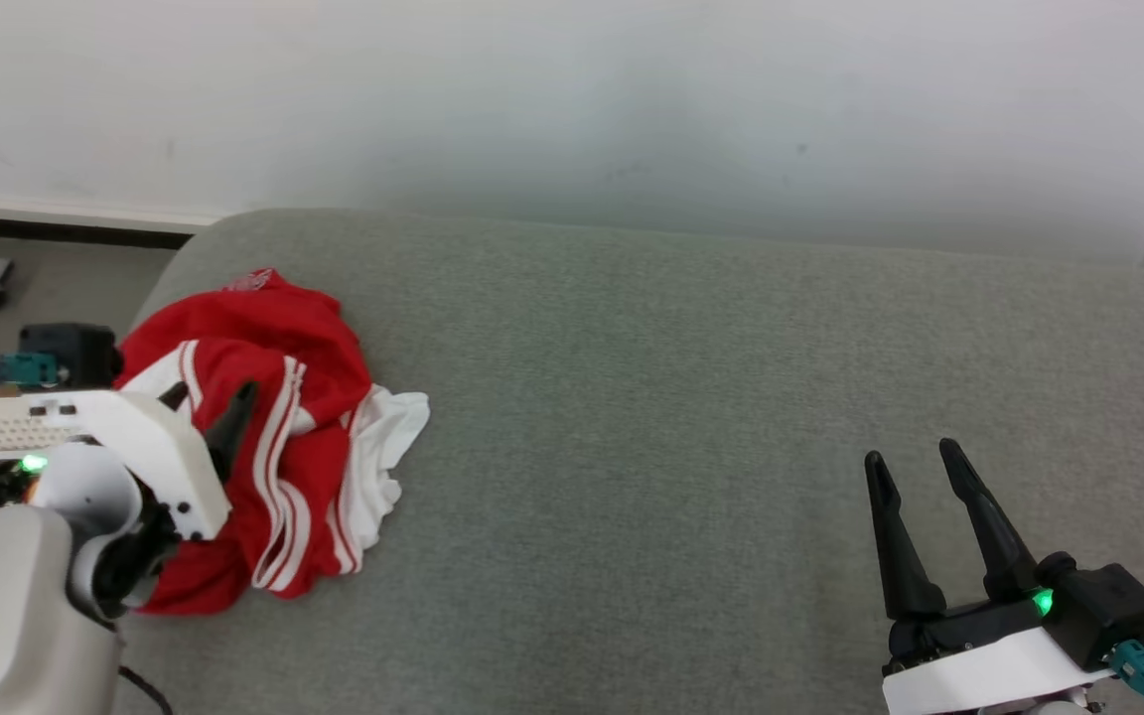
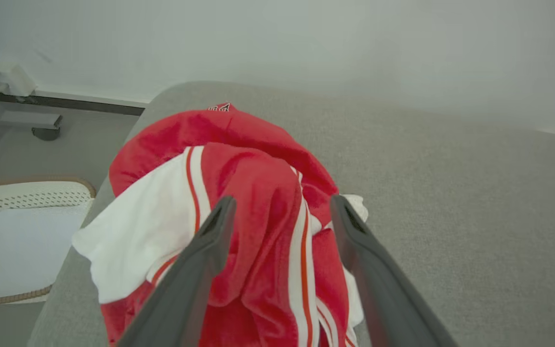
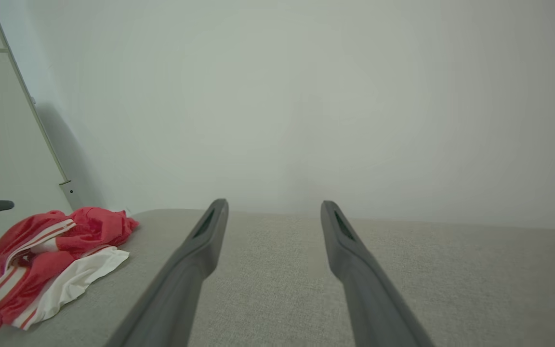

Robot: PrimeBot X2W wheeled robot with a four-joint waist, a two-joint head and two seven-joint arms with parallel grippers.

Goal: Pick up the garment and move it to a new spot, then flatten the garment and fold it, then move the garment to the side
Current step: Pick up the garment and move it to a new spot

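Note:
The garment (image 1: pixel 274 437) is a crumpled red and white piece with striped trim, heaped at the left end of the grey cushioned surface (image 1: pixel 691 417). My left gripper (image 1: pixel 207 405) hovers over the heap's left part, open, fingers apart with nothing clamped. In the left wrist view the garment (image 2: pixel 253 202) bulges between the spread fingers (image 2: pixel 210 241). My right gripper (image 1: pixel 915 467) stands open over bare cushion at the lower right, far from the cloth. The right wrist view shows the garment (image 3: pixel 46 260) at its lower left, well clear of the open fingers (image 3: pixel 210 236).
A pale wall (image 1: pixel 572 99) runs behind the cushion. Left of the cushion's edge the floor (image 2: pixel 65 144) shows, with a white perforated basket-like item (image 2: pixel 22 231) and a dark baseboard (image 1: pixel 56 230). Bare grey cushion stretches between the garment and my right gripper.

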